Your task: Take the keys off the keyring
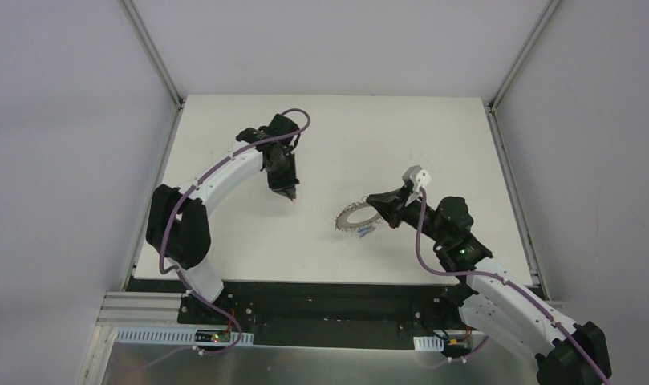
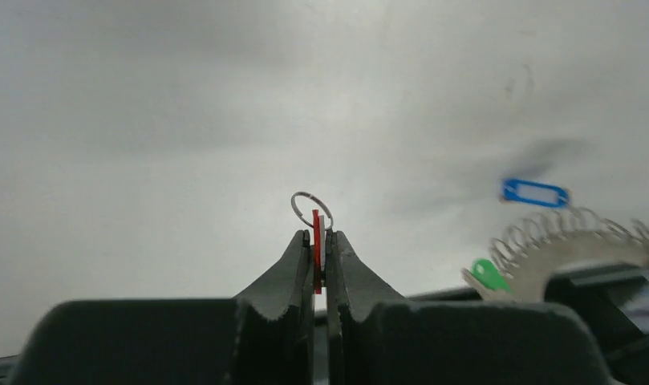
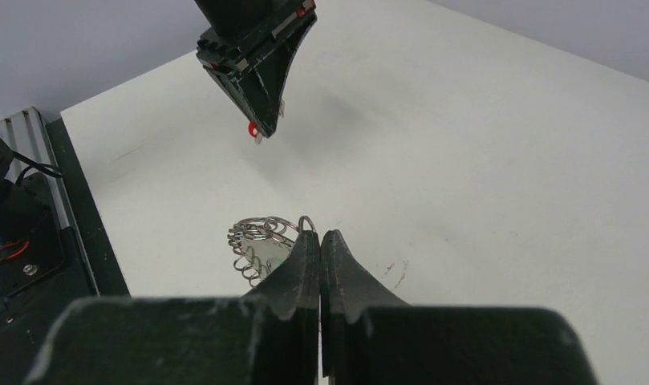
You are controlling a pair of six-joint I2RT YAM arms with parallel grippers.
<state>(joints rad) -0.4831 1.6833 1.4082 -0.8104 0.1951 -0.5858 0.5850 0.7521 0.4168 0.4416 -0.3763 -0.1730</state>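
The keyring [image 1: 353,216], a large coil of silvery wire, hangs tilted over the middle of the table. My right gripper [image 1: 375,207] is shut on its right edge, and a wire loop shows at the tips [image 3: 319,236] with the coil [image 3: 257,241] just left of them. A blue tag [image 2: 534,192] and a green tag [image 2: 489,274] still hang on the keyring [image 2: 573,241]. My left gripper [image 1: 291,195] is apart from it to the left, shut [image 2: 318,234] on a red-tagged key [image 2: 315,241] with its small split ring [image 2: 311,207]. The same key [image 3: 254,128] shows below the left fingers.
The white table [image 1: 321,136] is bounded by grey walls at the back and both sides. A black strip with the arm bases and wiring [image 1: 305,309] runs along the near edge. Small dark marks [image 3: 395,271] dot the table surface by the right fingers.
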